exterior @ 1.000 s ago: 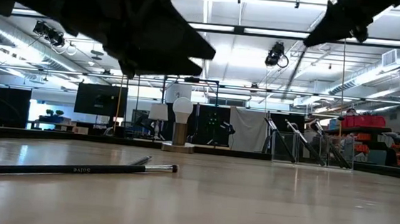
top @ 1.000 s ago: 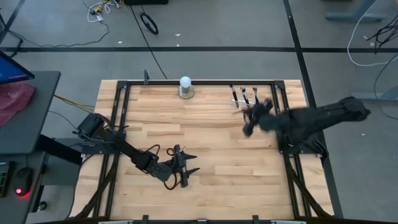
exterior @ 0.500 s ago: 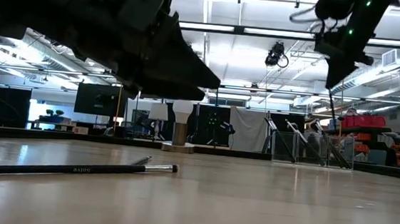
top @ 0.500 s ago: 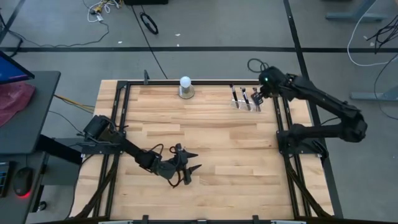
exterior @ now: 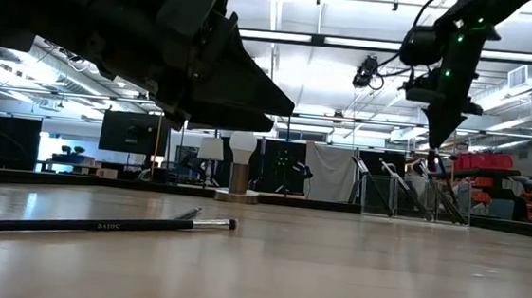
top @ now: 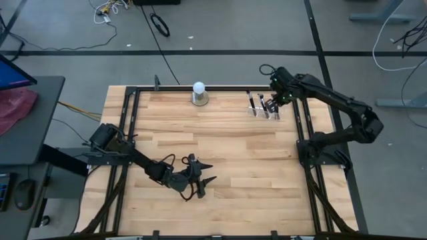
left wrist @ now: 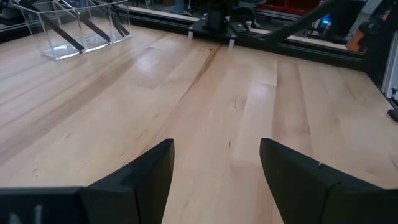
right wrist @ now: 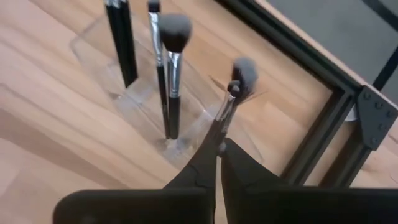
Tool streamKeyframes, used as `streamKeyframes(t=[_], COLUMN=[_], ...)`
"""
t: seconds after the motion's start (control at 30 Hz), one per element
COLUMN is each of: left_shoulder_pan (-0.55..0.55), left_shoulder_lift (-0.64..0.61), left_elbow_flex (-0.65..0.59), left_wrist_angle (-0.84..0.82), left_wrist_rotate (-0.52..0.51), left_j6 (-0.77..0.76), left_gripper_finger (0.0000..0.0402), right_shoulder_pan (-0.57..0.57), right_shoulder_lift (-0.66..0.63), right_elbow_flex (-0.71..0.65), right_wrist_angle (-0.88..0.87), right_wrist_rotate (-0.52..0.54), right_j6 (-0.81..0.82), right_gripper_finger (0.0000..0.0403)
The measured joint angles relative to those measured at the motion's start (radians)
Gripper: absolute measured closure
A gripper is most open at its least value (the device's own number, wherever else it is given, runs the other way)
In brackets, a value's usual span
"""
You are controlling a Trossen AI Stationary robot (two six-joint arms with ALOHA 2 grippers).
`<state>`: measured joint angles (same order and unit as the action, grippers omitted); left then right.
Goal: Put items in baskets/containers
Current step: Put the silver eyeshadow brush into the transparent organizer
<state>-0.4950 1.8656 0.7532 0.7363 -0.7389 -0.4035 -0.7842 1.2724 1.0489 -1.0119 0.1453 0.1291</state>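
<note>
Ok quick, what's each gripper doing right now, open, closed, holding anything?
Left gripper: open, empty, above the table.
Right gripper: closed, empty, over the clear holder.

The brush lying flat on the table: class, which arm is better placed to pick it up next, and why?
The left. Its pincer hangs open near the table's front, where the loose brush lies. The right pincer is at the far back corner, shut and empty over the clear holder.
</note>
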Motion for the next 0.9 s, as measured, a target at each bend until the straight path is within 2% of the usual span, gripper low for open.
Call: streamKeyframes(t=[0.3,0.5,0.7,0.9], left_shoulder_pan=[0.000,0.000,0.000,0.000], left_shoulder_lift=[0.000,0.000,0.000,0.000], left_elbow_flex=[0.000,0.000,0.000,0.000], left_wrist_angle=[0.000,0.000,0.000,0.000], left_wrist_rotate=[0.000,0.000,0.000,0.000], left_j6=[-0.005,-0.005,-0.005,-0.005], left_gripper_finger=[0.0158,0.0158,0.0158,0.0158], right_shoulder_pan=[-0.001,-0.002,-0.006,-0.005], right_shoulder_lift=[0.083,0.085,0.085,0.064], right_elbow_flex=[0.000,0.000,0.000,0.000], right_wrist_angle=[0.000,0.001,0.002,0.028], right_wrist_rotate=[0.003,0.006,0.121,0.135], right_j6=[-0.014,-0.013,-0.014,-0.053], right_gripper_finger=[0.0362,0.0304,0.0236,0.0209])
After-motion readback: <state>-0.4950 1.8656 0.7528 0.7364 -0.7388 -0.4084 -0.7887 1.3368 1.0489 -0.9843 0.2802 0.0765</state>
